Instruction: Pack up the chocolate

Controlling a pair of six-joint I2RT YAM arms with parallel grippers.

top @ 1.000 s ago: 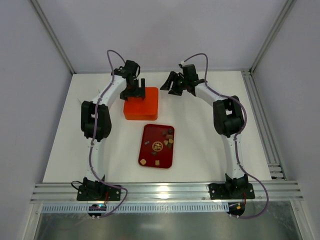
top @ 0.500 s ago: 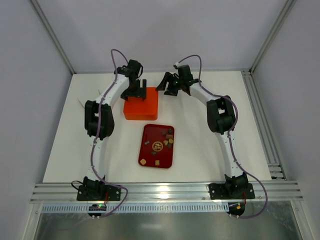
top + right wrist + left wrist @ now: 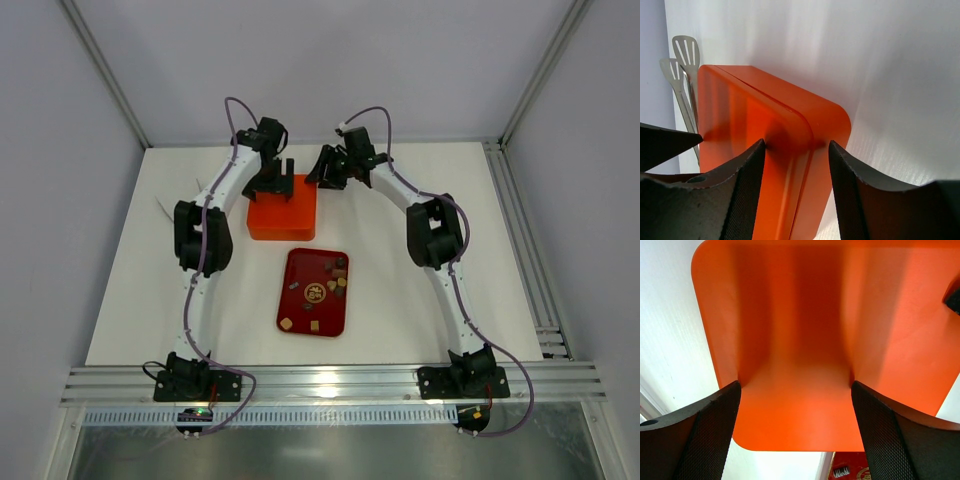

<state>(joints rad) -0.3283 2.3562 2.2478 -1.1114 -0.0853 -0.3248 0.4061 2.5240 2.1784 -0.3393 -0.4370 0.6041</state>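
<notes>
Several small chocolate pieces (image 3: 331,285), dark brown and tan, lie on the dark red tray (image 3: 297,262) in the table's middle. Behind it stands the orange box (image 3: 283,212), closed. My left gripper (image 3: 272,180) is over the middle of the box's top. In the left wrist view it (image 3: 795,385) is open wide, with the orange lid (image 3: 805,315) between its fingers. My right gripper (image 3: 325,170) is at the box's back right corner. In the right wrist view it (image 3: 796,143) is open, its jaws on either side of the box's edge (image 3: 790,130).
Metal tongs (image 3: 682,75) lie on the table beyond the box's left side and show faintly in the top view (image 3: 163,207). A corner of the red tray shows in the left wrist view (image 3: 845,471). Frame posts and walls enclose the white table.
My right gripper has moved left, from beside the box to its back right corner. My left gripper has shifted only slightly over the box. The tray and chocolates have not moved.
</notes>
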